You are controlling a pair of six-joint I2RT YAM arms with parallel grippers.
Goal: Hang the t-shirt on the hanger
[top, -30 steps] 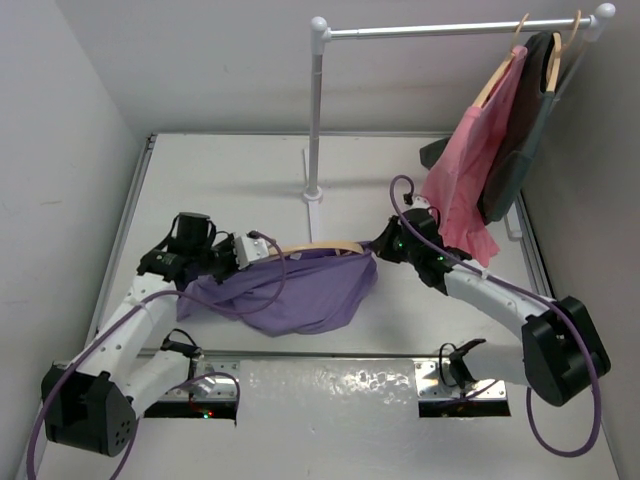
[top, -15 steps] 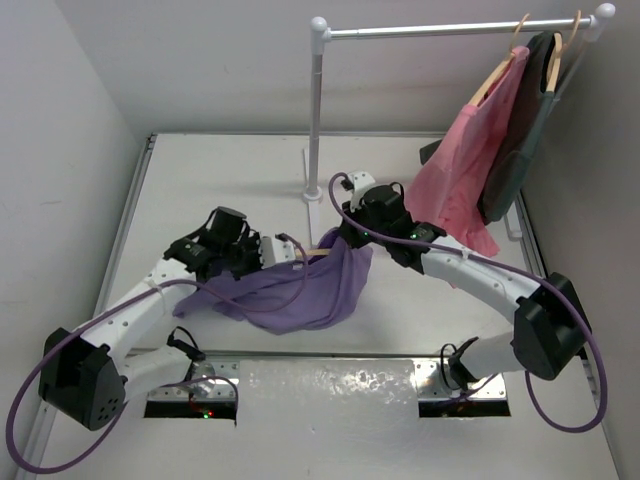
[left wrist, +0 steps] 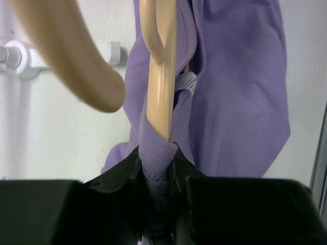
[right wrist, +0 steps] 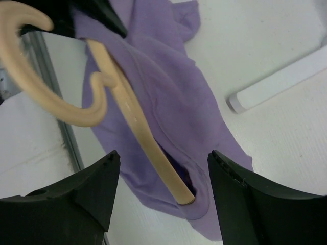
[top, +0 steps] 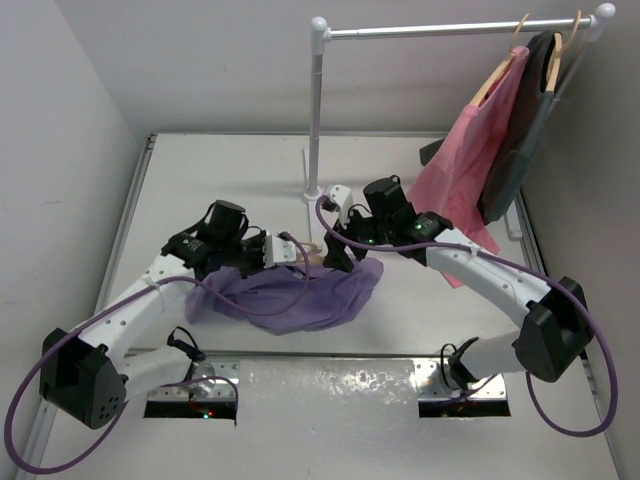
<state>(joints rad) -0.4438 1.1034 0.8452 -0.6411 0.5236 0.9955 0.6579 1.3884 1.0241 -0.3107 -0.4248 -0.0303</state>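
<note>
Fabric first: t-shirt (top: pixel 300 293) is thin, limp, light cloth with no shape of its own. It will likely sag, bunch and slide on smooth wood. Best taken by pinching a hem or the neck edge, not scooping. Hanger (left wrist: pixel 161 76) looks rigid, light, polished wood, probably slippery under fabric and safe to clamp at an arm tip or the neck.

Shirt lies crumpled on the table (top: pixel 220 170) at about 6 o'clock from the rail stand (top: pixel 313 196), between the two wrists. It is well apart from the pink garment (top: pixel 470 170), which hangs at 2 o'clock. One hanger arm runs into the shirt: right wrist view shows it disappearing into a fabric opening, neck or sleeve cannot tell. A curved tan part shows bare in both wrist views.

Left gripper (left wrist: pixel 156 171): jaws clamped tight on a hanger tip sleeved in purple cloth, pinning wood and fabric together. Left arm reaches in from 8 o'clock, wrist pointing toward 3 o'clock.

Right gripper (right wrist: pixel 162 161): fingers spread wide, holding nothing, hovering over the hanger arm and the shirt's opening. No contact with either as far as shows. Right arm arcs in from 4 o'clock, wrist bent down toward 8 o'clock.

Judgement: right should next take the loose fabric edge at that opening and draw it along the wood. Risk is the cloth slipping back off.
</note>
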